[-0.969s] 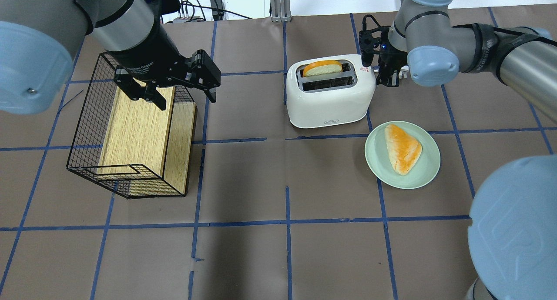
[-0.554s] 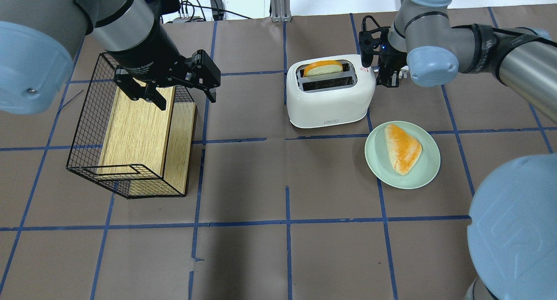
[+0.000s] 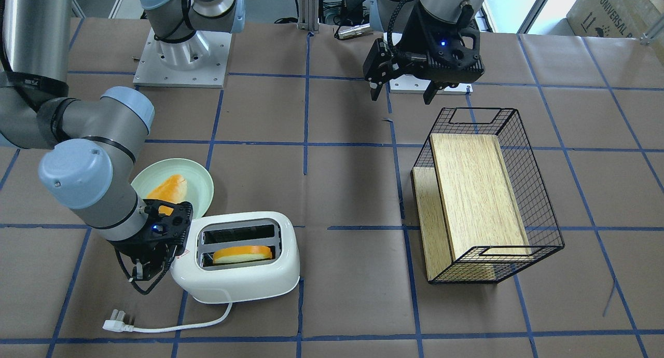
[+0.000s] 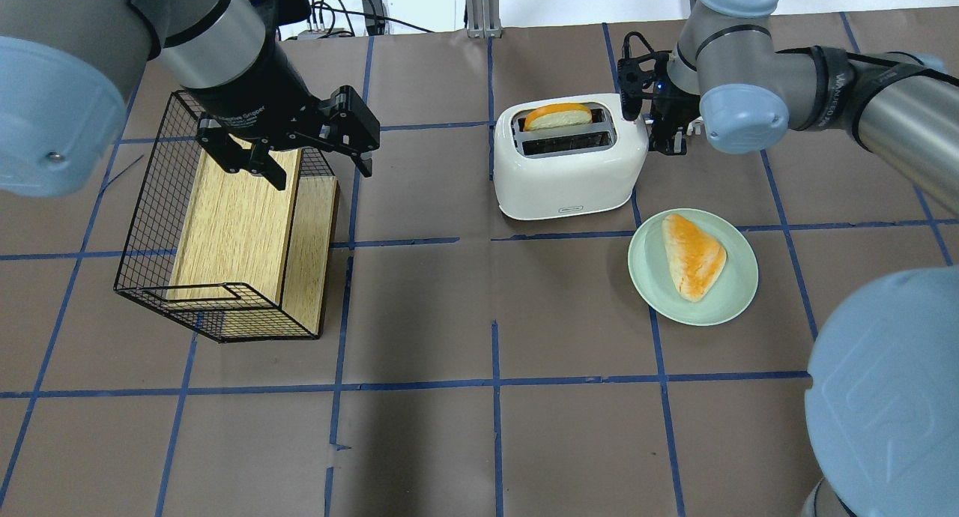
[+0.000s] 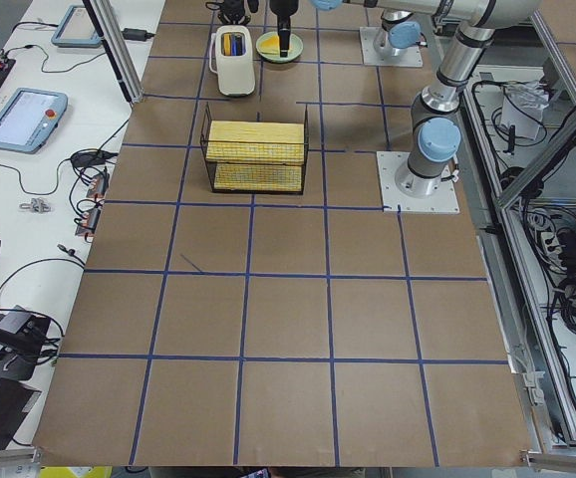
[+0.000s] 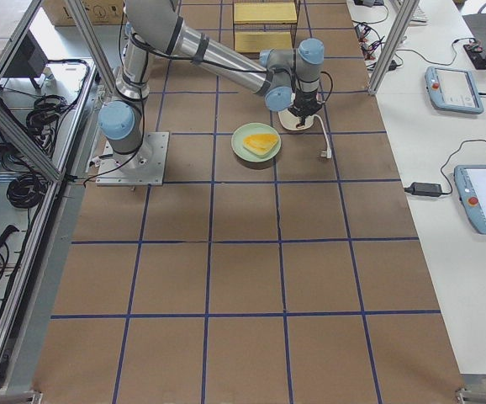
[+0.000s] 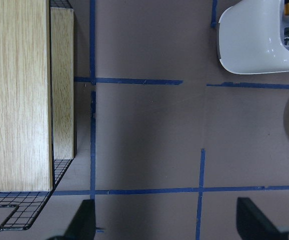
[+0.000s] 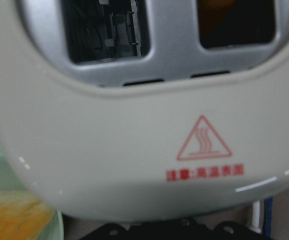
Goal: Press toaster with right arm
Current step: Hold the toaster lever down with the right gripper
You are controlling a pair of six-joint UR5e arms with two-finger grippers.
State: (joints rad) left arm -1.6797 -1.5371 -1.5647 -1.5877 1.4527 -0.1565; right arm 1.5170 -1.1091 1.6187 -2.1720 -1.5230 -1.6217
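Note:
The white toaster stands at the back of the table, right of centre, with an orange-crusted bread slice sticking up from its far slot. My right gripper hangs at the toaster's right end, close against it; in the front view its thin fingers point down and converge, shut on nothing. The right wrist view is filled by the toaster's top with its red warning triangle. My left gripper is open and empty, hovering high over bare table beside the black wire basket.
A pale green plate with a bread slice sits just in front of the toaster's right end. The wire basket holds a wooden box. The toaster's white cord and plug lie on the table behind it.
My right gripper has shifted slightly down and toward the front. The bread slice still stands up in the slot. The left arm has not moved.

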